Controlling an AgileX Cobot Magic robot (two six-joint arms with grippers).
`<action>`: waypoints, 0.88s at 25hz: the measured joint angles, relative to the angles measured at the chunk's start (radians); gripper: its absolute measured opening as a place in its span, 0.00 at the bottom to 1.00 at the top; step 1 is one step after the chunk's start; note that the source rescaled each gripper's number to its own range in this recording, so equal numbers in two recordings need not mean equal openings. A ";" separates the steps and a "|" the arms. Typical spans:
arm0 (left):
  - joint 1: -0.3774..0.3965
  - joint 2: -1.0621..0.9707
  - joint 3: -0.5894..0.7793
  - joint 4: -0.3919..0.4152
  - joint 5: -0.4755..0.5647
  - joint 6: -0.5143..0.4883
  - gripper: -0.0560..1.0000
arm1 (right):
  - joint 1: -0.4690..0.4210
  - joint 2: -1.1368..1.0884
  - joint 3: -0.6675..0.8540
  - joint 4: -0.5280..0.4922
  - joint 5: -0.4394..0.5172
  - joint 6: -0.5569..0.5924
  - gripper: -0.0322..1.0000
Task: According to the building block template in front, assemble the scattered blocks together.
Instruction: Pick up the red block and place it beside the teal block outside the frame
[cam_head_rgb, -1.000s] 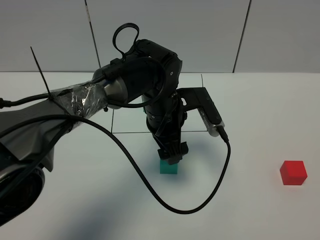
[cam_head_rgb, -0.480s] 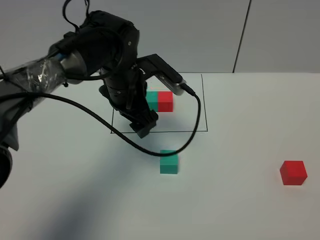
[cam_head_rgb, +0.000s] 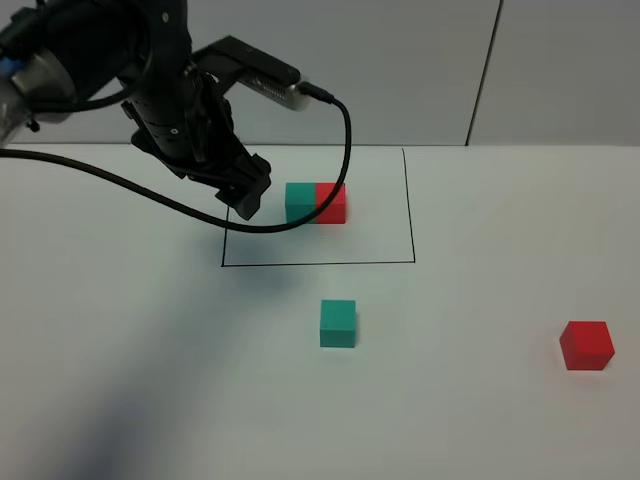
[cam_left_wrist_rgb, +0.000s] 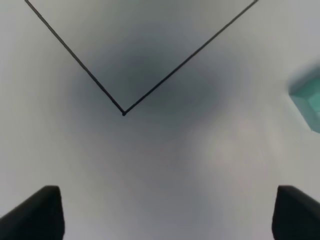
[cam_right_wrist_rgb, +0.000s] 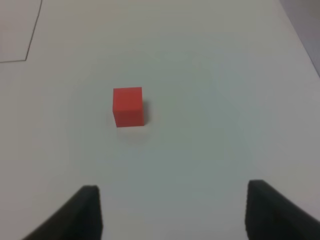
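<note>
One arm shows in the high view: left arm (cam_head_rgb: 90, 60), cut off at the top-left edge; the right arm is out of that frame. Left wrist view catches only a blurred teal sliver (cam_left_wrist_rgb: 309, 100) at the frame edge, can't tell which green block. Fingertips (cam_left_wrist_rgb: 35, 212) are clipped by the frame in both wrist views.

Left arm reaches in from upper left, cable (cam_head_rgb: 345, 150) looping off it. Left tool (cam_head_rgb: 248, 195) points down over the left side of the rectangle (cam_head_rgb: 413, 210), just left of the template (cam_head_rgb: 315, 203), not touching it. Jaws wide apart, nothing between them, only bare table (cam_head_rgb: 150, 400) and a rectangle corner (cam_left_wrist_rgb: 123, 113) below.

Right tool (cam_right_wrist_rgb: 175, 212) has jaws apart and is empty. Red cube (cam_right_wrist_rgb: 128, 106) sits on the table ahead of it, clear of the fingertips.

Template lies inside the rectangle, green half left, red half right, joined. Green cube (cam_head_rgb: 338, 324) sits just outside the rectangle's near line. The red cube is well apart from it, near the right edge.
</note>
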 joint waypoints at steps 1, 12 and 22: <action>0.000 -0.014 0.000 0.000 0.000 0.000 0.93 | 0.000 0.000 0.000 0.000 0.000 0.000 0.59; 0.008 -0.160 0.127 0.040 0.001 -0.031 0.92 | 0.000 0.000 0.000 0.000 0.000 0.000 0.59; 0.009 -0.349 0.394 0.081 0.000 -0.051 0.89 | 0.000 0.000 0.000 0.000 0.000 0.000 0.59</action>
